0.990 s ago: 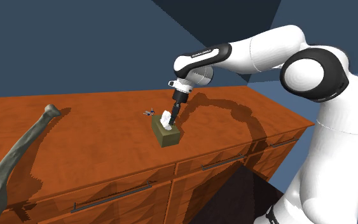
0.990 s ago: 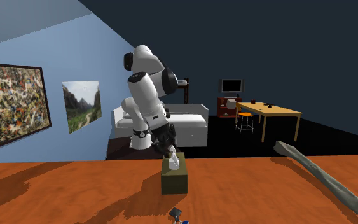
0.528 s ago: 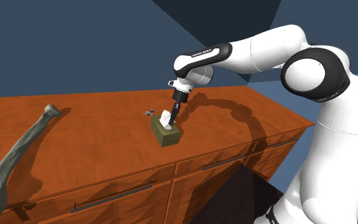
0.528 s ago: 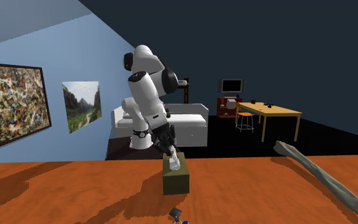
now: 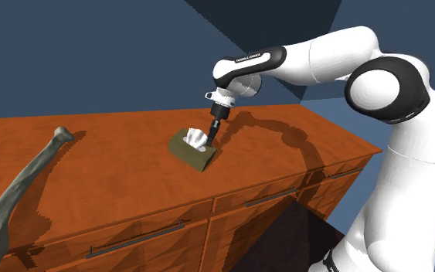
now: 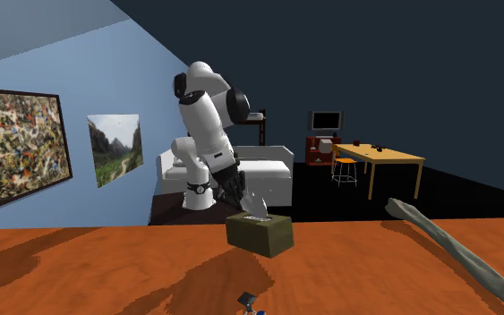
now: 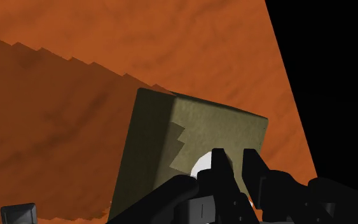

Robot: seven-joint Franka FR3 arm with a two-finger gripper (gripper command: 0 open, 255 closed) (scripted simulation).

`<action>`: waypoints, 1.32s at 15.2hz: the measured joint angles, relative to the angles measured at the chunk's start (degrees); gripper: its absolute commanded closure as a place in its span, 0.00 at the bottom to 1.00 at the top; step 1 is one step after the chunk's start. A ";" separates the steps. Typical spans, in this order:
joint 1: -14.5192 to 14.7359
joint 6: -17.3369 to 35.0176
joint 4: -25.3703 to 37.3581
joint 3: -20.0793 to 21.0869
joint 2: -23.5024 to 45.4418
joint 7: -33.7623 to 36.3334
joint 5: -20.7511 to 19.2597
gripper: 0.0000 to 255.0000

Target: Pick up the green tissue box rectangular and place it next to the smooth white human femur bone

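Status: the pick-up phase appears complete; placement is not yet done. The gripper (image 5: pixel 212 136) has its 2 fingers drawn close, pinching the olive-green tissue box (image 5: pixel 192 149) at its top, beside the protruding white tissue (image 5: pixel 195 139). The box hangs tilted, apparently clear of the wooden dresser top (image 5: pixel 115 174). It is well apart from the femur bone (image 5: pixel 22 185), which lies on the same top toward the shoulder view's left. Remaining: carry the box toward the femur bone, lower it just beside the shaft, release.
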 measured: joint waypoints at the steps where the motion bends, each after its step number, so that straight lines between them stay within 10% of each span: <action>1: 0.02 -0.49 0.10 -0.05 -0.46 0.27 -0.19 1.00; 20: -0.26 -12.53 9.64 -0.53 -4.05 5.39 -2.25 1.00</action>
